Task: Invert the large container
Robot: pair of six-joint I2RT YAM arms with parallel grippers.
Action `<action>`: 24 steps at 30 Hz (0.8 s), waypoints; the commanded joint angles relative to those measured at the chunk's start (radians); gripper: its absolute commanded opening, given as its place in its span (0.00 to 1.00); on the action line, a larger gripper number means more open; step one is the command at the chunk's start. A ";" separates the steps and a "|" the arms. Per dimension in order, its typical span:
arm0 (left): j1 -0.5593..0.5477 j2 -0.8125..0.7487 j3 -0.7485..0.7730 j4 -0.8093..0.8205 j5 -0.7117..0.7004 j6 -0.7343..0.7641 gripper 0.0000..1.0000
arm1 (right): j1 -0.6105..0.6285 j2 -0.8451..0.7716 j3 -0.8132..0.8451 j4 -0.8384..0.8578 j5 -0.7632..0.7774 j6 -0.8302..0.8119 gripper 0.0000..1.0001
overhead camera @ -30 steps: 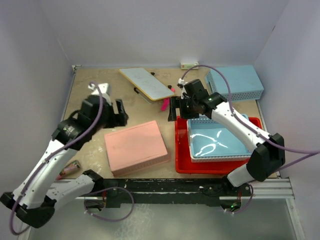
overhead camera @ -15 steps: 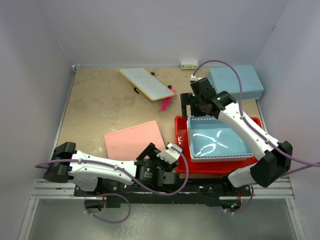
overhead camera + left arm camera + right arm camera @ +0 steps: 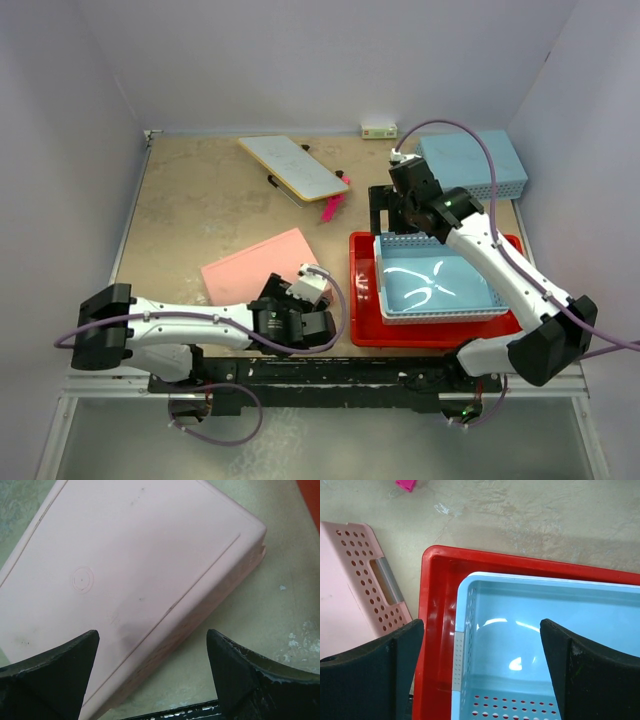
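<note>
while the top external view looked down on the table, the large container (image 3: 363,292) sat open side up at the near right, with a light-blue basket (image 3: 436,281) resting inside it. the right gripper (image 3: 387,217) hung over the container's far left corner, jaws spread, with nothing in them. the left gripper (image 3: 298,318) lay low by the near edge, just beside the near right corner of a pink basket (image 3: 250,270) that lay bottom up, left of the container. how far its jaws stood apart could not be told from this view. a second light-blue basket (image 3: 470,165) lay bottom up at the far right.

from the left wrist, the left gripper (image 3: 152,680) stood wide open and held nothing; the pink basket's (image 3: 125,570) smooth base filled most of the view beyond its fingers (image 3: 50,675). a red sliver of the large container (image 3: 313,495) showed at the top right corner.

from the right wrist, the right gripper (image 3: 480,680) was also wide open and empty, above the large container's (image 3: 437,605) corner. the light-blue basket (image 3: 545,625) sat within the red walls, near the left one. the pink basket (image 3: 350,580) lay to the left, apart from the container.
</note>
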 commanded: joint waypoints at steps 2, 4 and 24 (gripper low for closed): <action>0.060 0.005 -0.012 -0.025 -0.031 -0.068 0.86 | -0.005 -0.001 -0.006 0.021 -0.006 0.000 1.00; 0.134 -0.026 -0.033 -0.027 -0.022 -0.083 0.86 | -0.005 0.001 -0.008 0.024 -0.009 0.000 1.00; 0.176 -0.101 0.187 -0.178 0.127 -0.131 0.80 | -0.008 -0.008 -0.018 0.036 0.011 -0.024 1.00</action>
